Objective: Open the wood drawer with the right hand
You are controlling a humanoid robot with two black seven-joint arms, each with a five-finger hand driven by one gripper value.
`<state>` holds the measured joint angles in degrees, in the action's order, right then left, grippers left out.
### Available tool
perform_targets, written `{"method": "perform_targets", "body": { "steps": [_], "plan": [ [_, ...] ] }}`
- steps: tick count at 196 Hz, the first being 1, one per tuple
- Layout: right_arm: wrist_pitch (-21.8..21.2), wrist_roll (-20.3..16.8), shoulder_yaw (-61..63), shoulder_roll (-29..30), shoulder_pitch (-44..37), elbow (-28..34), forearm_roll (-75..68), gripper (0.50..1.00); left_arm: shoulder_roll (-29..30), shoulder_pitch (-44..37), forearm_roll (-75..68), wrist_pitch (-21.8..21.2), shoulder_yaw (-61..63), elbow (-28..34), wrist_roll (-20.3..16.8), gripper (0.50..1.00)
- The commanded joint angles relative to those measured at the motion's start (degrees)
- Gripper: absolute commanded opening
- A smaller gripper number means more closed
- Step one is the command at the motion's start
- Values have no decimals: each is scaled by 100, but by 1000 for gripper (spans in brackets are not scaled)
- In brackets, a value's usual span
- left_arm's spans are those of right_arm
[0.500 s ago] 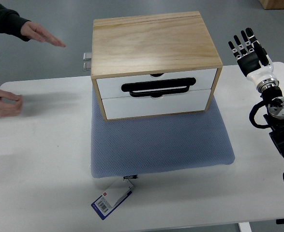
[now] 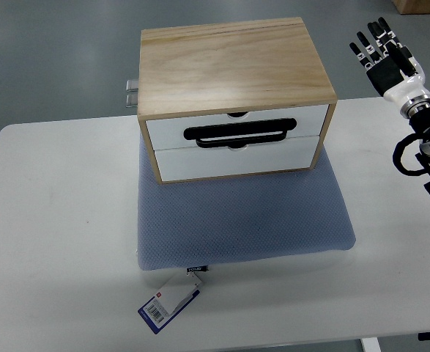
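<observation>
A wooden drawer box (image 2: 233,66) with two white drawer fronts stands on a blue-grey mat (image 2: 244,216). Both drawers are closed. A black handle (image 2: 240,133) lies across the front of the upper drawer. My right hand (image 2: 383,51) is far right, beyond the table's back edge, fingers spread and holding nothing, well apart from the box. Its arm (image 2: 427,143) runs down the right edge. The left arm does not show.
The white table (image 2: 61,220) carries the mat and box. A label tag (image 2: 169,302) hangs from the mat's front edge. A metal fitting (image 2: 131,93) sticks out at the box's back left. Grey floor lies beyond the table.
A person's two hands at the left have left the picture. My right hand has moved up and to the right, farther from the box.
</observation>
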<state>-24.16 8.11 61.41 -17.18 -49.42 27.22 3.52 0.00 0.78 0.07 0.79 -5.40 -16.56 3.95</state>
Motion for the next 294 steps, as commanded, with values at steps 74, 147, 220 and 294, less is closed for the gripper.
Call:
{"method": "perform_targets", "body": {
  "steps": [74,147,220,294],
  "plan": [
    [-748,-854,-4392,-2044,-3302,1224,4728,944,0,53,-34,62,4,-277,0,1000],
    [-1084,-3034,-5886,-2949,-5473,4510,4509,940,0,106,-69,97,4,-339,9,1000],
    [-1084,-3781,-6246,-2256,-5833,5372,2654,926,0,106,-78,97,4,-365,9,1000],
    [-36,-3992,-6686,-1156,-5693,5592,2030,919,0,106,-69,88,-5,-347,9,1000]
  ]
}}
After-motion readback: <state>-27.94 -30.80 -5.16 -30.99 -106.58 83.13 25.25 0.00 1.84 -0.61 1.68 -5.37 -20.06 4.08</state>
